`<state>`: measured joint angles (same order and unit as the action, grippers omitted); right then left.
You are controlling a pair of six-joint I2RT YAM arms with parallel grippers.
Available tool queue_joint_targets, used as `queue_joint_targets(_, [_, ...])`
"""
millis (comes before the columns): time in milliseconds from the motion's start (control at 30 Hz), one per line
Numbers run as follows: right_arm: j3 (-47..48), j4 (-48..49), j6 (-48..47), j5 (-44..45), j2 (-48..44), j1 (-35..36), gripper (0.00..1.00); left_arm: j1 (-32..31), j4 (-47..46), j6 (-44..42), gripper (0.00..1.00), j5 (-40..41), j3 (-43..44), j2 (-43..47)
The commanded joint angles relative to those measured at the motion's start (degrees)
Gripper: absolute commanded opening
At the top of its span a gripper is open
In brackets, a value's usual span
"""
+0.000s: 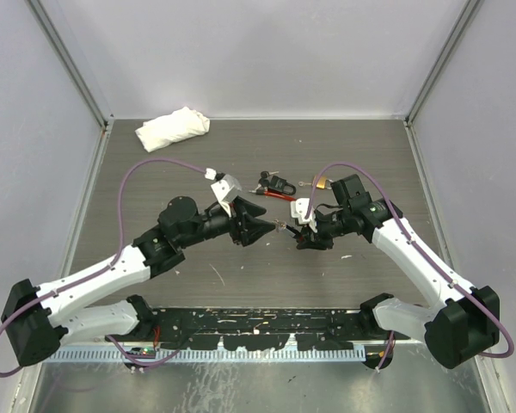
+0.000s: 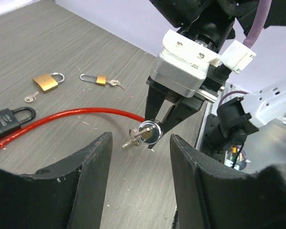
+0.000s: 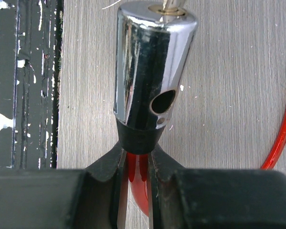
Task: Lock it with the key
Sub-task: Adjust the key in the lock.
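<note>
My right gripper (image 3: 137,157) is shut on the red cable (image 3: 139,179) just behind the lock's chrome cylinder (image 3: 150,67), holding it above the table. A key (image 2: 133,138) with a small ring sticks out of the cylinder's face (image 2: 150,132). The rest of the red cable (image 2: 76,114) trails left across the table. My left gripper (image 2: 140,140) faces that key head-on with its jaws open. The key lies just beyond the fingertips and nothing is between them. From above, both grippers (image 1: 271,228) (image 1: 303,234) meet tip to tip at the table's middle.
A black padlock (image 2: 7,119) lies at the cable's far end. A brass padlock (image 2: 47,82) with a loose key and a small brass padlock (image 2: 95,78) lie behind. A white cloth (image 1: 174,127) sits at the back left. A black rail (image 1: 258,323) runs along the near edge.
</note>
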<state>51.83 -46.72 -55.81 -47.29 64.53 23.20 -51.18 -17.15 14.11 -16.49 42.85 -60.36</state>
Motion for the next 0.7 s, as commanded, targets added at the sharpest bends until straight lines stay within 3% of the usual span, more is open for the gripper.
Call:
queue_joint_targets(0, [0.82, 2.56, -0.83, -1.58, -0.52, 0.01, 0.01, 0.38, 0.31, 8.66, 0.54, 2.12, 0.22, 3.03])
queue_joint_targets(133, [0.77, 2.82, -0.76, -1.49, -0.5, 0.01, 0.01, 0.42, -4.15, 16.34, 0.59, 4.78, -6.2, 5.71])
queue_joint_targets(367, [0.86, 3.8, 0.56, -2.5, -0.24, 0.01, 0.01, 0.42, -20.99, 26.78, 0.61, 5.8, -19.02, 8.78])
queue_joint_targets(667, [2.96, 8.05, 8.06, -9.48, 1.47, 0.06, 0.01, -0.1, -27.11, 16.03, 0.62, 3.94, -23.09, 7.56])
